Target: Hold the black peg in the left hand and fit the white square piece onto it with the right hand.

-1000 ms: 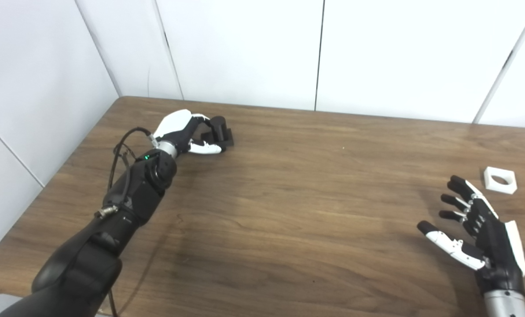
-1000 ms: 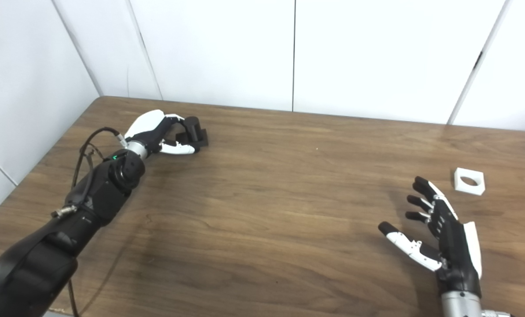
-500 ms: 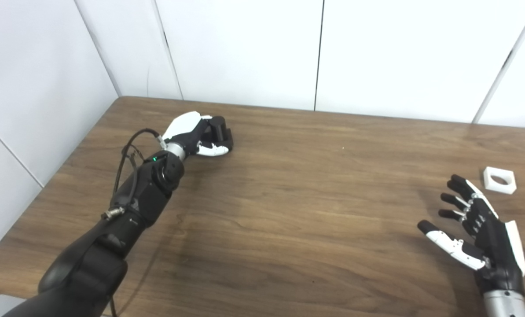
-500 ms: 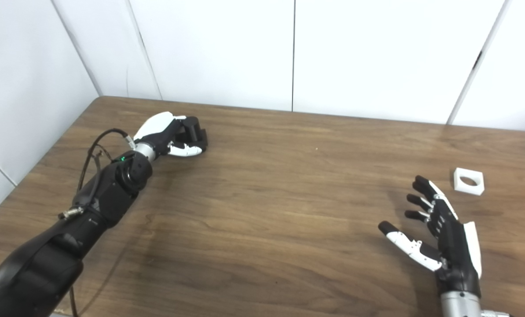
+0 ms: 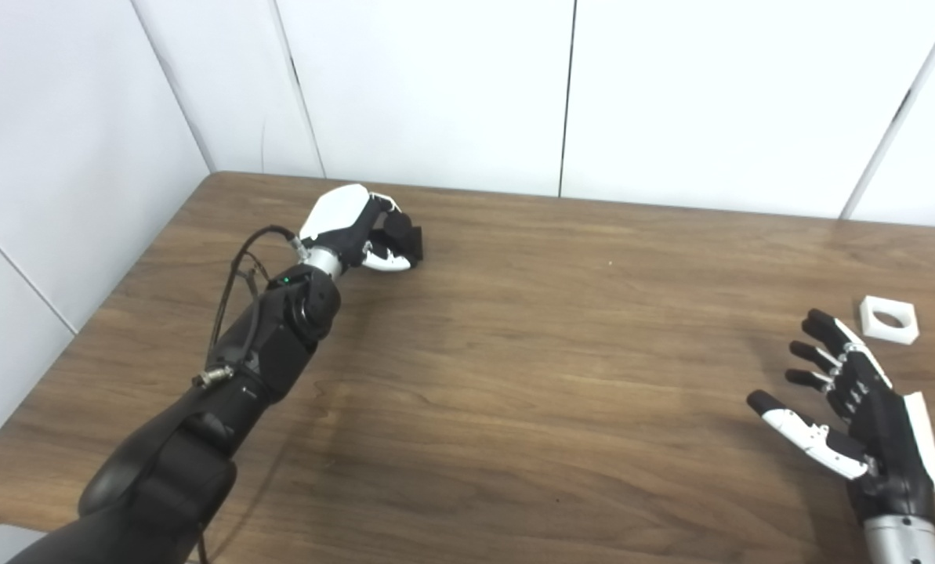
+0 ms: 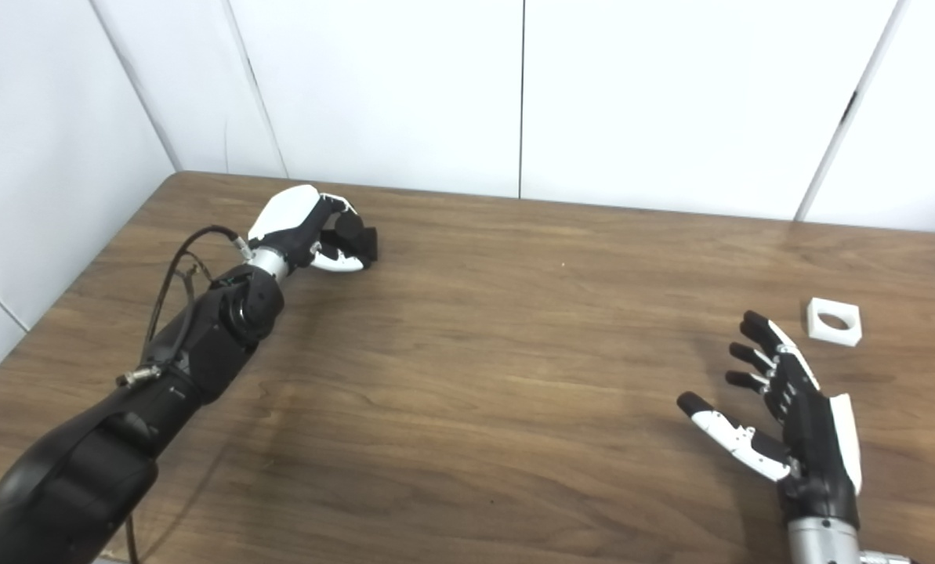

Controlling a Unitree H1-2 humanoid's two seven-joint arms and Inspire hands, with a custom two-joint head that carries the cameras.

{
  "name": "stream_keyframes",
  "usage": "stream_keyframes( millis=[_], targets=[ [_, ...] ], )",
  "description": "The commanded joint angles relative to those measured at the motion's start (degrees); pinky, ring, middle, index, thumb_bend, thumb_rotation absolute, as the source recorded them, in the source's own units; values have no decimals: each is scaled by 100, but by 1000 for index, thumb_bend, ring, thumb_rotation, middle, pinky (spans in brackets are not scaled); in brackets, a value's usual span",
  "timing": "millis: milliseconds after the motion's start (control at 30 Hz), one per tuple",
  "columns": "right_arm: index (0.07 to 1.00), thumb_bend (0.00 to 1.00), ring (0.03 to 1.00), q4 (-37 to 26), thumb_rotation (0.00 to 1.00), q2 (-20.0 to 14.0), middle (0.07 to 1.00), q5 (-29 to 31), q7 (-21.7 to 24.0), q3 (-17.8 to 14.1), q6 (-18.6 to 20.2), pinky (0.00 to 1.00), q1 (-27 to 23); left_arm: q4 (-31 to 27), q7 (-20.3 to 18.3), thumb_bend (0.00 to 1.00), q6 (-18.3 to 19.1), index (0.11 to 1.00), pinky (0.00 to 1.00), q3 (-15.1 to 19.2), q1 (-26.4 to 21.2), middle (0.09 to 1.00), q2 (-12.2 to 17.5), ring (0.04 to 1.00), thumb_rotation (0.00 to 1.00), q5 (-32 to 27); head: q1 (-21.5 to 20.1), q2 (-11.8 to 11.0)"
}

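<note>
No legible text or labels (none on anything)

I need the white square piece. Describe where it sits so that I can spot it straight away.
Look to the far right side of the wooden table. Just beyond the fingertips of the open right hand lies the white square piece, flat on the wood and untouched. It is the only white block there, with a round hole through its middle.

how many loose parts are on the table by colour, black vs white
black: 1, the peg, wrapped by the left hand
white: 1, the square piece, lying free past the open right hand
total: 2
</note>
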Motion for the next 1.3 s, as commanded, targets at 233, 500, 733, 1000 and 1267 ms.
stream_keyframes(
  millis=[233, 500, 733, 1000, 1267],
  targets=[
    [858, 662, 809, -110, 277, -47, 865, -23, -32, -19, -202, 695, -145, 71, -261, 509, 22, 493, 720, -242, 161, 823, 18, 840, 79, 168, 4, 15],
    [864, 663, 818, -106, 291, -43, 872, 47, 13, -11, -173, 706, -173, -180, -983, 517, -558, 494, 842, -76, 222, 862, 86, 913, 85, -522, -45, 14],
    [860, 661, 818, -111, 296, -33, 870, -20, 3, 32, -192, 695, -178, -621, -1877, 517, -1139, 494, 877, 85, 287, 878, 205, 939, 87, -1289, -82, 30],
    [855, 675, 799, -85, 328, -15, 861, -121, -40, 65, -258, 679, -178, -1127, -2571, 517, -1422, 493, 837, 244, 338, 874, 261, 922, 81, -1757, -113, 47],
    [851, 692, 804, -90, 303, 61, 862, 2, -52, 51, -235, 682, -143, -1527, -3019, 515, -1603, 493, 815, 161, 328, 873, 204, 913, 80, -1742, -196, 79]
  ],
)
